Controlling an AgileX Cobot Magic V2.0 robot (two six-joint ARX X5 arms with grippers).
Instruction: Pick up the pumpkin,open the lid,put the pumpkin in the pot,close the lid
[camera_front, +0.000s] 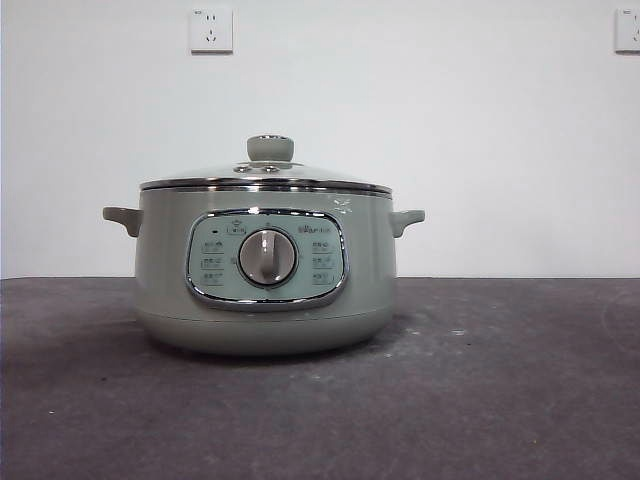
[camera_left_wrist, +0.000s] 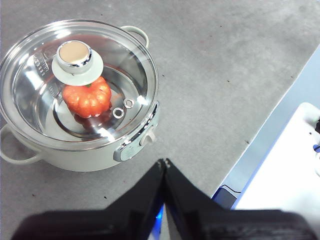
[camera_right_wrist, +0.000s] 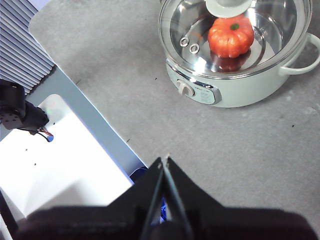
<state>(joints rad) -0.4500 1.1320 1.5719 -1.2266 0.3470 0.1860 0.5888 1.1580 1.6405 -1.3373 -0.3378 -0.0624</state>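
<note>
Pumpkin (camera_left_wrist: 87, 96) seen through glass lid (camera_left_wrist: 40, 80), inside closed pot (camera_front: 264, 270); left gripper (camera_left_wrist: 164, 162) and right gripper (camera_right_wrist: 164, 159) pinched closed, empty, well clear; little risk left, perhaps lid seated unevenly and knocked by any careless sweep.

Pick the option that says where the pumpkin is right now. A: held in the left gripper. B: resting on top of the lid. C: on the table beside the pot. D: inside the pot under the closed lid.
D: both wrist views show the pumpkin through the glass lid, which sits on the pot.
</note>
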